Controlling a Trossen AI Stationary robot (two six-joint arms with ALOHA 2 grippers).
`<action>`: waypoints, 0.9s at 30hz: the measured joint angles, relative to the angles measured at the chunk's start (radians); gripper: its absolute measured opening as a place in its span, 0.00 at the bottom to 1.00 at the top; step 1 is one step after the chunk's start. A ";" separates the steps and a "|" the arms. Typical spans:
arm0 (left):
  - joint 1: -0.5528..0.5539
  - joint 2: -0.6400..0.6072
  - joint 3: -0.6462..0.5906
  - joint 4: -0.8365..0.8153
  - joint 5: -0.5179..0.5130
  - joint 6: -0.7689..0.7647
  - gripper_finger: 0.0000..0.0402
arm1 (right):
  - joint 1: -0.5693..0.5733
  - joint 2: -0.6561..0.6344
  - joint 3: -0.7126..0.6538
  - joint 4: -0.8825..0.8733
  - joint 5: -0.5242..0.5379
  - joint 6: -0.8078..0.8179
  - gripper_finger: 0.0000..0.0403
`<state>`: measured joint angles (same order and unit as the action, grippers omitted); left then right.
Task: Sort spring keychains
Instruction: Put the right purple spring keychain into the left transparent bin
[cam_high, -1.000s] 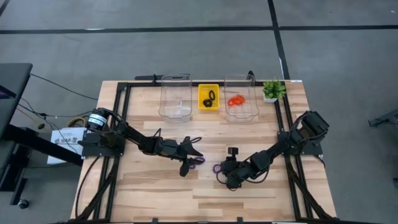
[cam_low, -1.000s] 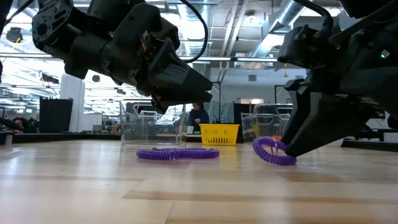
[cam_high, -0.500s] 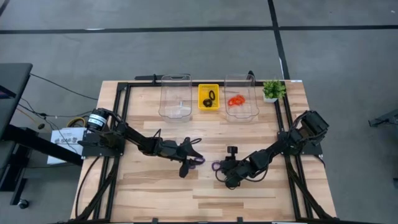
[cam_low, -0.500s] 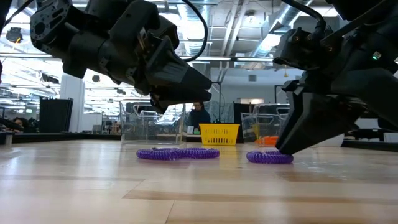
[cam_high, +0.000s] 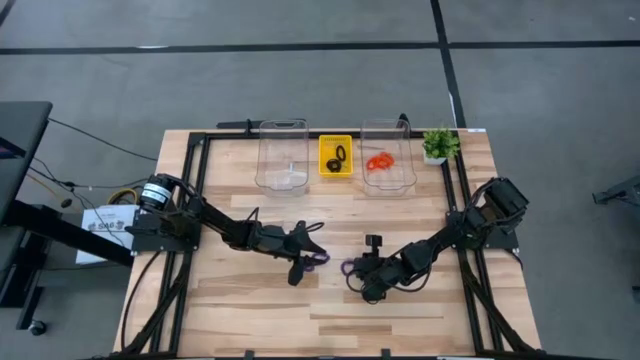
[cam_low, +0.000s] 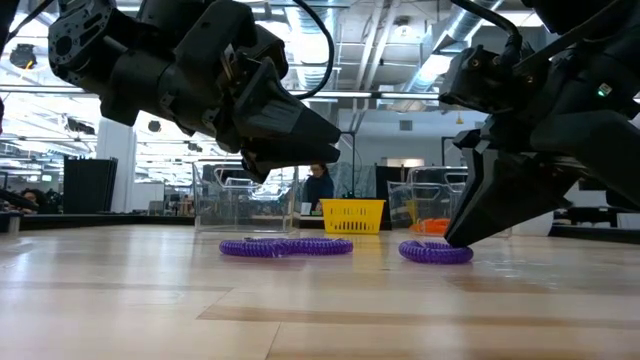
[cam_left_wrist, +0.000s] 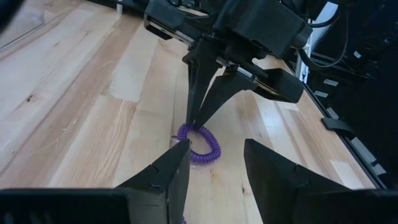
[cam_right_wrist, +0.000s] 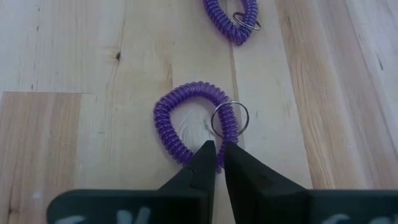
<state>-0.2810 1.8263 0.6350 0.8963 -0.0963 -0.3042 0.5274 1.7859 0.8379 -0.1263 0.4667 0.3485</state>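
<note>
Black keychains (cam_high: 339, 155) sit in the yellow tray (cam_high: 326, 166) and orange ones (cam_high: 379, 161) in a clear bin (cam_high: 400, 180), but two purple coils remain mid-table (cam_high: 240, 300): right tool (cam_right_wrist: 215, 155) is shut at one (cam_right_wrist: 180, 115), left tool (cam_left_wrist: 211, 165) hangs part open over the other (cam_low: 285, 246).

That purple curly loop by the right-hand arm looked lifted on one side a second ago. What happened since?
The right gripper closed its fingers, and the loop, tilted up a second ago, dropped flat onto the table. The left gripper stayed open above the other purple keychain, which did not move. The bins and yellow tray are unchanged.
</note>
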 joint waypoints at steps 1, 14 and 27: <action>0.000 0.000 0.000 0.000 0.000 0.000 0.37 | 0.000 0.000 0.000 0.000 0.000 0.000 0.05; 0.000 0.000 0.000 0.002 0.000 0.000 0.37 | -0.023 0.001 0.000 0.000 0.004 0.053 0.13; 0.000 0.000 0.000 0.002 0.000 0.000 0.37 | -0.052 0.003 0.000 0.001 0.004 0.090 0.25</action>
<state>-0.2810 1.8263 0.6350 0.8982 -0.0963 -0.3042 0.4751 1.7893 0.8379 -0.1256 0.4704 0.4381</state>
